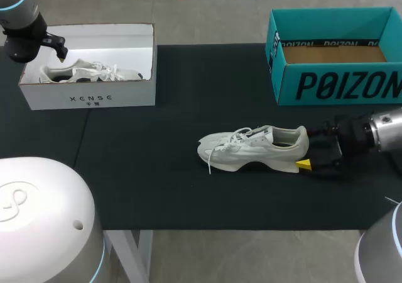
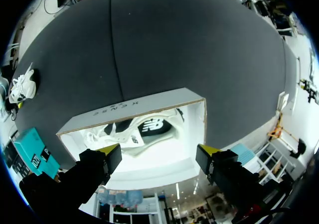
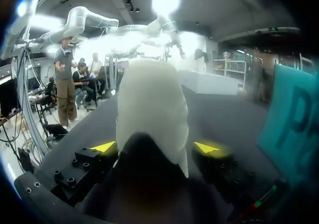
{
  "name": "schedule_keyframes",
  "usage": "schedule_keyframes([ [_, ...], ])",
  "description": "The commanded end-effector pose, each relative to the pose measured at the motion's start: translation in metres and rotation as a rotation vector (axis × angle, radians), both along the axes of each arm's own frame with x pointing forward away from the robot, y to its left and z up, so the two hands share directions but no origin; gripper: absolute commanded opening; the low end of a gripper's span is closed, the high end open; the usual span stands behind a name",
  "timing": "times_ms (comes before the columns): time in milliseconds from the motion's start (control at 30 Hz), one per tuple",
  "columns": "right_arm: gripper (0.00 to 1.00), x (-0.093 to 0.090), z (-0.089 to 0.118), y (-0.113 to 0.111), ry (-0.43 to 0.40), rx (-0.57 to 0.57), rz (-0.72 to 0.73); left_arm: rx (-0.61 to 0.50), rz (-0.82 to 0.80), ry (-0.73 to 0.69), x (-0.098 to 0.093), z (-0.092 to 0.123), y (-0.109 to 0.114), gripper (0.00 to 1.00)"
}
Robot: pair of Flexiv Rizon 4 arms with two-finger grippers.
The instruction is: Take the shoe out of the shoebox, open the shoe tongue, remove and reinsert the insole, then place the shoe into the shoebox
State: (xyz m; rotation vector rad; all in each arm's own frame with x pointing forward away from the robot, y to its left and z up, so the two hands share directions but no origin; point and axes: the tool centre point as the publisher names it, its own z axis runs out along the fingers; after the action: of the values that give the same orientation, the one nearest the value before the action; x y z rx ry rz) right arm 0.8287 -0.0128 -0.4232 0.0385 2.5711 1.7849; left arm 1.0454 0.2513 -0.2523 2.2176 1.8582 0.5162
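the white lace-up trainer (image 1: 254, 148), probably light, with a soft upper and a stiffer heel, sits on the black mat (image 1: 157, 182), where the right gripper (image 3: 154, 147) straddles that heel, spread wide and apparently not touching it, while the left gripper (image 2: 157, 157) hangs wide open and empty above the white cardboard box (image 2: 134, 104).

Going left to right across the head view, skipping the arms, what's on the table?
First the white box with a shoe inside → the loose shoe → the teal box.
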Motion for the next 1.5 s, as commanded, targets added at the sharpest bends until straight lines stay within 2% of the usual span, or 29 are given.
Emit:
schedule_keyframes([
  [33, 1.00, 0.000, -0.007, 0.002, 0.006, 0.006, -0.001, 0.001, 0.000, 0.000, 0.000, 0.000, 0.000, 1.00],
  [667, 1.00, 0.000, -0.018, 0.010, 0.035, 0.014, 0.013, 0.001, 0.000, 0.000, 0.000, 0.000, 0.000, 1.00],
  [700, 0.47, 0.000, -0.018, 0.011, 0.035, 0.015, 0.013, 0.001, 0.000, 0.000, 0.000, 0.000, 0.000, 1.00],
  [733, 0.03, 0.000, -0.019, 0.011, 0.039, 0.022, 0.011, 0.001, 0.000, 0.000, 0.000, 0.000, 0.000, 1.00],
  [767, 0.00, -0.001, -0.020, 0.013, 0.045, 0.033, 0.023, 0.001, 0.000, 0.000, 0.000, 0.000, 0.000, 1.00],
  [1500, 0.00, -0.001, -0.020, 0.015, 0.053, 0.018, 0.012, 0.001, 0.000, 0.000, 0.000, 0.000, 0.000, 1.00],
])
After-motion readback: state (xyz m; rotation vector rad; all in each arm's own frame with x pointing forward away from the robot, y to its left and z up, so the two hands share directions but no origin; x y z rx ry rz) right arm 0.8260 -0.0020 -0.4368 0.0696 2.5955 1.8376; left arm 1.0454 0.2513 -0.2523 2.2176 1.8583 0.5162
